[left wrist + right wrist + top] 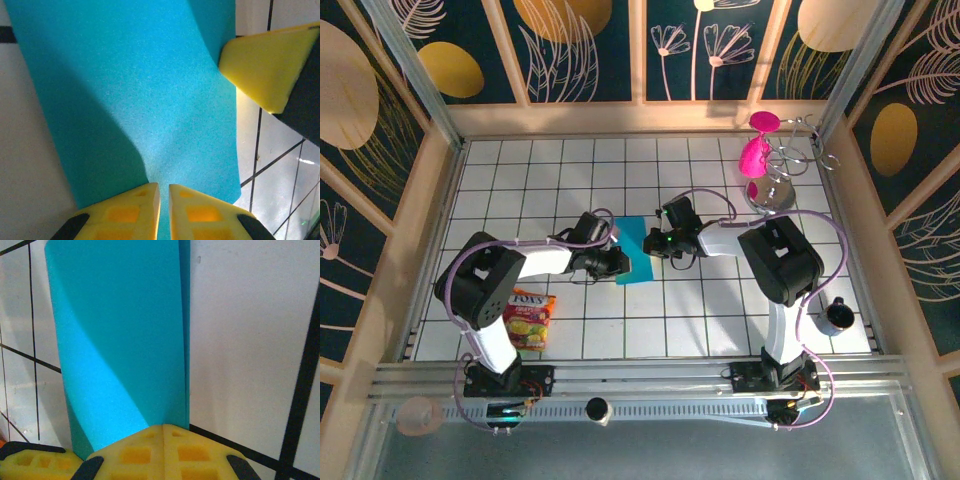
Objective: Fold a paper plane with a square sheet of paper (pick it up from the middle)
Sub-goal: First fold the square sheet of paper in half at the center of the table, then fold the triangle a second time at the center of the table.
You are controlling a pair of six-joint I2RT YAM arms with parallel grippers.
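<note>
At mid-table, your left gripper (164,187) is slightly open over, and your right gripper (163,427) closed at the edge of, the thin turquoise-blue square sheet of paper (638,250); line up edges squarely, then press the crease flat.

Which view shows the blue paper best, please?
The right wrist view: the paper shows both long edges and a doubled layer along one. The left wrist view crops it closer; the top view shows it small and partly covered.

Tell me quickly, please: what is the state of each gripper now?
Left gripper: fingers almost closed, over the blue paper.
Right gripper: closed, tips against the paper's edge; whether it grips cannot be told.
</note>
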